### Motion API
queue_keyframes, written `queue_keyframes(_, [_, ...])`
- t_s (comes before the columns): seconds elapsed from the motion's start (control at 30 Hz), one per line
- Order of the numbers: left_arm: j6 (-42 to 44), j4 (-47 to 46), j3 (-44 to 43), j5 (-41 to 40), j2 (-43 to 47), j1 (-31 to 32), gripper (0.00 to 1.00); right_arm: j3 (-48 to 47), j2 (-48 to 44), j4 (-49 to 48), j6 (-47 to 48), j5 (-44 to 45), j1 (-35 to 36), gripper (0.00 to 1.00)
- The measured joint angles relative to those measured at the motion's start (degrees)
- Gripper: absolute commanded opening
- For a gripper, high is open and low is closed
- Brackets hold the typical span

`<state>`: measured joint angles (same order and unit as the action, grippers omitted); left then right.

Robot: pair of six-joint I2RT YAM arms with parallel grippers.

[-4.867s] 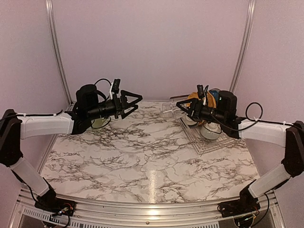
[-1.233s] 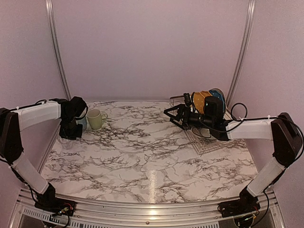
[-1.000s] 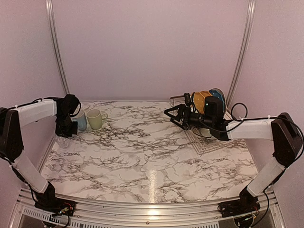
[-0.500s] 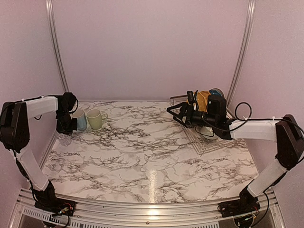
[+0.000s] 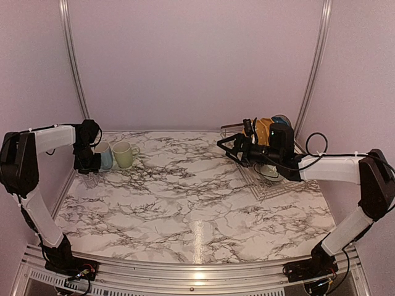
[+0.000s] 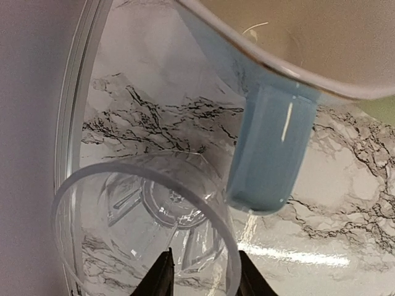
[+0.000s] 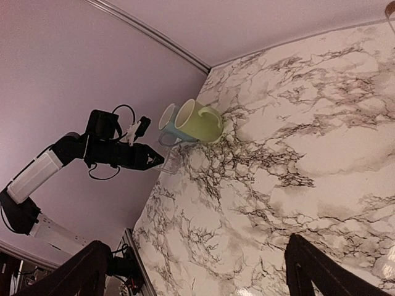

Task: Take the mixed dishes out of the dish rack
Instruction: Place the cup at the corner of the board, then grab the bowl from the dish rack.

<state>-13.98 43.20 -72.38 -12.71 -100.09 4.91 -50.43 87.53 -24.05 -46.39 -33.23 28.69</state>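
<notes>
Since the clear glass [image 6: 162, 200] already stands upright on the marble table [image 5: 185, 203] at its far left edge, just beside the light-blue mug [image 6: 271, 154] and near the pale-green mug [image 5: 125, 155], the coming move turns on the dish rack [image 5: 258, 185] at the far right. The left gripper [image 6: 203, 280] is parted a little. Its fingers sit astride the near wall of the glass with a gap showing on the inner side, so it does not appear to pinch it. That arm is well apart from the rack. The right gripper [image 5: 227, 149] is by far the nearer. It hangs spread wide and empty just beside the rack's left edge, but it points leftward across the table, away from the dishes. The mustard-yellow plate [image 5: 264, 128] and blue plate [image 5: 282, 119] stand on edge behind it, toward the robot's right, so the wrist likely must swing back before it can reach a rim from above.
</notes>
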Motion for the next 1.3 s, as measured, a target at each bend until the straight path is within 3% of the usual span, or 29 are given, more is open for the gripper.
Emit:
queue_keyframes(0.33, [1.0,0.2,0.0,-2.4,5.6,0.0,0.57,-0.7,0.0,3.3,2.5,1.1,0.0,0.98])
queue_keyframes(0.57, [2.3,-1.4,0.5,0.4,15.1,0.0,0.68,-4.2,-0.3,11.0,7.6,5.0,0.0,0.98])
queue_keyframes(0.83, [3.2,-9.4,1.3,10.9,27.6,0.0,0.77,-6.1,-2.8,18.5,14.2,12.7,0.0,0.98])
queue_keyframes(1.07, [0.7,-19.4,4.1,24.0,32.7,0.0,0.80,-9.8,-4.9,28.2,21.5,21.5,-0.1,0.98])
queue_keyframes(1.3, [-3.0,-25.0,9.1,30.3,34.7,0.0,0.80,-15.6,-5.2,37.1,28.0,32.7,-1.0,0.98])
